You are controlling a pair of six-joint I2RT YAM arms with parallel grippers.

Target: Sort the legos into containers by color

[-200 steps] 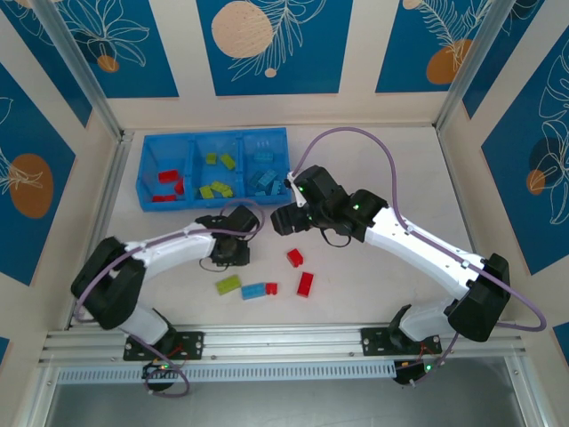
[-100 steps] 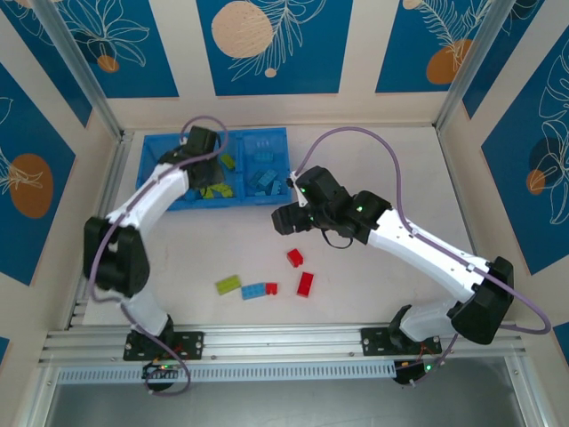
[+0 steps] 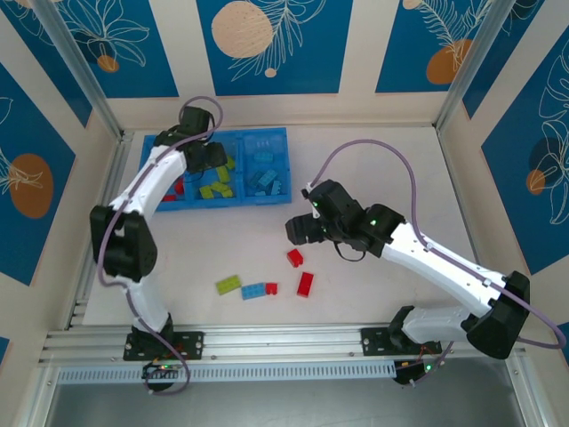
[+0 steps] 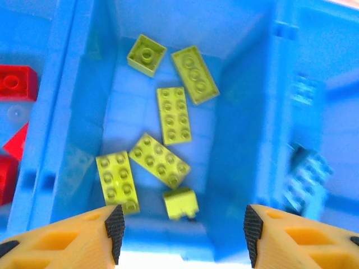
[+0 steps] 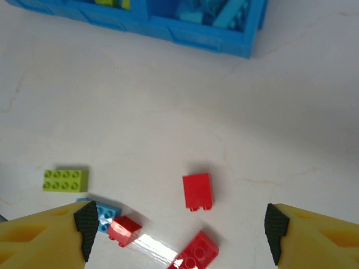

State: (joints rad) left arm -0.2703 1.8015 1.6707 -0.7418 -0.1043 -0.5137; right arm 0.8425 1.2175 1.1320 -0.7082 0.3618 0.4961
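The blue tray (image 3: 153,151) sits at the back left. Its left container holds red legos (image 3: 169,184), the middle one lime green (image 4: 174,115), the right one light blue (image 4: 305,178). My left gripper (image 3: 210,158) hangs open over the middle container, and a small, blurred green brick (image 4: 180,203) lies just below its jaws (image 4: 182,232). My right gripper (image 3: 299,229) is open above the table. Loose between its fingers I see a red brick (image 5: 198,191), a second red brick (image 5: 196,253), a small red one (image 5: 124,230), a light blue one (image 5: 104,216) and a green one (image 5: 65,180).
The loose bricks lie in a cluster at the front centre (image 3: 267,283). The tray's near wall (image 5: 196,35) stands beyond them. Walls with blue panels close in the table at the back and both sides.
The left arm swung from the table near the loose bricks up to the tray and now stands open over the green container. The right gripper moved from the tray's corner toward the red bricks.
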